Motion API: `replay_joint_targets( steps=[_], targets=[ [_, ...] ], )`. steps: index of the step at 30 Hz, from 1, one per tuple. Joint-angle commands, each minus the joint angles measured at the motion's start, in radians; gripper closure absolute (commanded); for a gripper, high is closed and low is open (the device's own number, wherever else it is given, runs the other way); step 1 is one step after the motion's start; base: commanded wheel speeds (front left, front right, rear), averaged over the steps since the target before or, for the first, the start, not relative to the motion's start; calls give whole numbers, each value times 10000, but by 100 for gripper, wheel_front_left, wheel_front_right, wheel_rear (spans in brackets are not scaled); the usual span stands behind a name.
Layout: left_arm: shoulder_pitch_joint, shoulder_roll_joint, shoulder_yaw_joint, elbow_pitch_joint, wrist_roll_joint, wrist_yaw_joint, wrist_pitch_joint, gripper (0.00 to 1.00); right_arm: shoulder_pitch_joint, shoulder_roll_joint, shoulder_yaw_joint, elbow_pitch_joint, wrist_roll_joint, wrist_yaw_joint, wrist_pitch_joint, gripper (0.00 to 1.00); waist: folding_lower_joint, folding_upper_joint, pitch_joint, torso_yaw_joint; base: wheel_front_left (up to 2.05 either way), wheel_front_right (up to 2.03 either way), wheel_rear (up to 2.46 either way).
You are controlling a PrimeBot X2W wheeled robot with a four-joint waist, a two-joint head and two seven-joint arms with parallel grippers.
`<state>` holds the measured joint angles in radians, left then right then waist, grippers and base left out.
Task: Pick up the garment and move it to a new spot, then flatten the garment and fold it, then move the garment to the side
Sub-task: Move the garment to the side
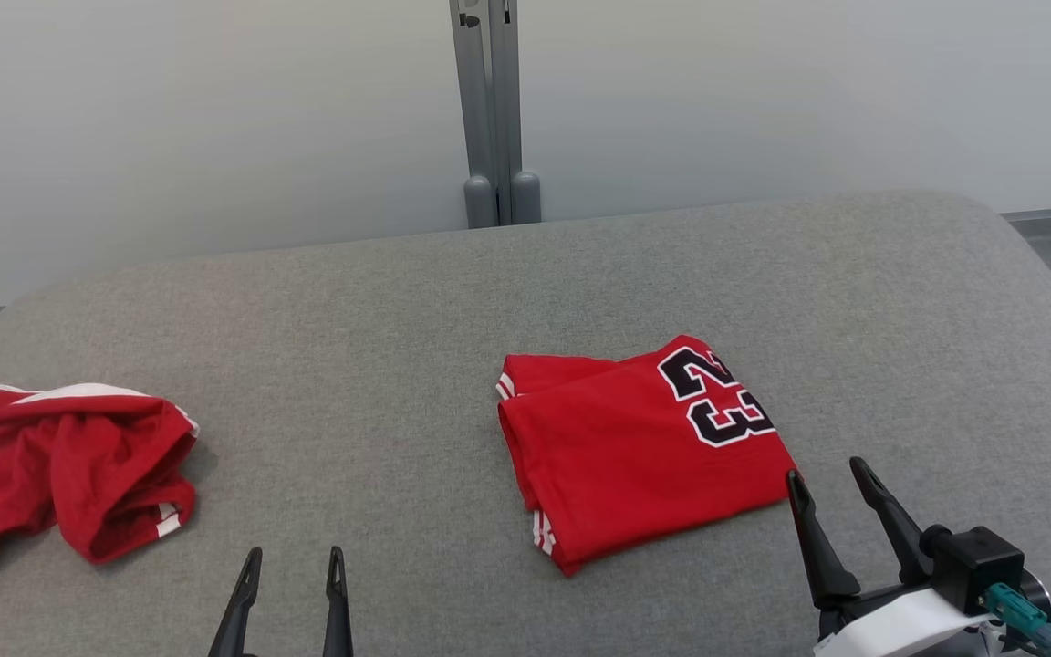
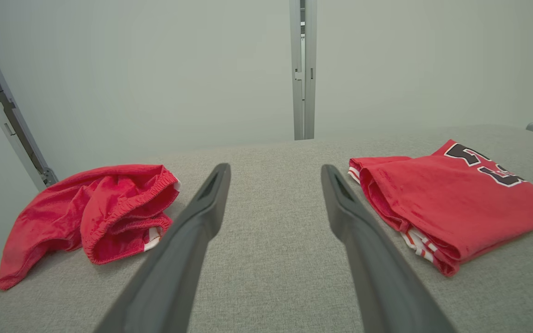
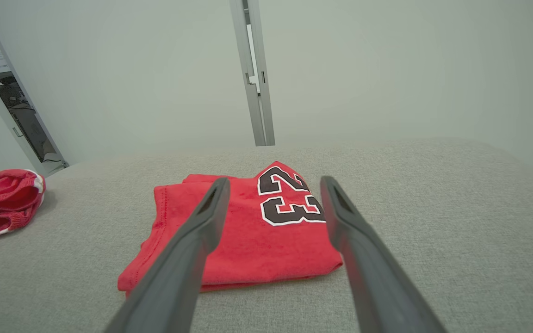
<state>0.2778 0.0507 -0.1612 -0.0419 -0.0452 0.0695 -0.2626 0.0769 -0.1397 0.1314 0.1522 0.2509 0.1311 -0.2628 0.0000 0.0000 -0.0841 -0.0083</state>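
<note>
The folded jersey (image 1: 635, 456) lies flat on the grey worktop (image 1: 398, 301), just ahead of the right fingers (image 1: 813, 538), which stand wide and empty. The left fingers (image 1: 238, 602), equally wide, hold nothing; a crumpled red garment (image 1: 78, 465) sits off to their left. Folding looks finished, I think, so the next move calls for pinching the jersey's near edge and shifting it aside.

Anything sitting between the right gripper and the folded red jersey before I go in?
Nothing visible. The right gripper, jaws open, sits just off the near right corner of the folded red jersey, with bare grey surface around it. The crumpled red garment lies far off at the left.
</note>
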Motion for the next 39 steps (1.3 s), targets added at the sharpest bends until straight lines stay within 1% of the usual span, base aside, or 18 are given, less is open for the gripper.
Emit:
replay_joint_targets(
  steps=[1,10,18,21,26,27,30,32,33,39],
  targets=[
    [-29,-1,46,-14,-44,31,-29,0,-80,-2,32,35,37,-9,-24,0,0,0,12,6,0,0,0],
    [-211,1,-47,-33,-125,111,-29,0,-325,-161,269,178,162,-9,-24,0,0,0,266,22,0,0,0],
    [-498,1,-300,-22,-162,182,-29,0,-1267,-548,801,850,705,-9,-24,0,0,0,737,160,0,0,0],
    [-610,2,-492,-6,-155,186,-29,0,-1910,-924,1088,1427,1007,-9,-24,0,0,0,1001,280,0,0,0],
    [-1077,2,-745,-56,-81,142,-30,0,-3362,-1699,1690,2750,1569,-12,-25,0,0,0,1825,452,0,0,0],
    [-1235,2,-808,-58,-51,125,-30,0,-3834,-1911,1886,3160,1765,-11,-25,0,0,0,2069,490,0,0,0],
    [-1606,2,-906,-60,-40,107,-30,0,-4815,-2282,2417,3893,2399,-14,131,0,0,0,2562,554,0,0,0],
    [-1814,3,-972,-62,-94,109,-29,0,-5393,-2521,2825,4210,2909,-12,335,0,0,0,2874,597,0,0,0],
    [-1945,3,-987,-88,-309,161,-29,0,-5640,-2625,3092,4327,3234,-12,480,0,0,0,3015,624,0,0,0],
    [-2677,3,-1170,-236,-483,226,-29,0,-6763,-3348,4381,4689,4855,-12,1226,0,0,0,3656,813,0,0,0]
  ],
)
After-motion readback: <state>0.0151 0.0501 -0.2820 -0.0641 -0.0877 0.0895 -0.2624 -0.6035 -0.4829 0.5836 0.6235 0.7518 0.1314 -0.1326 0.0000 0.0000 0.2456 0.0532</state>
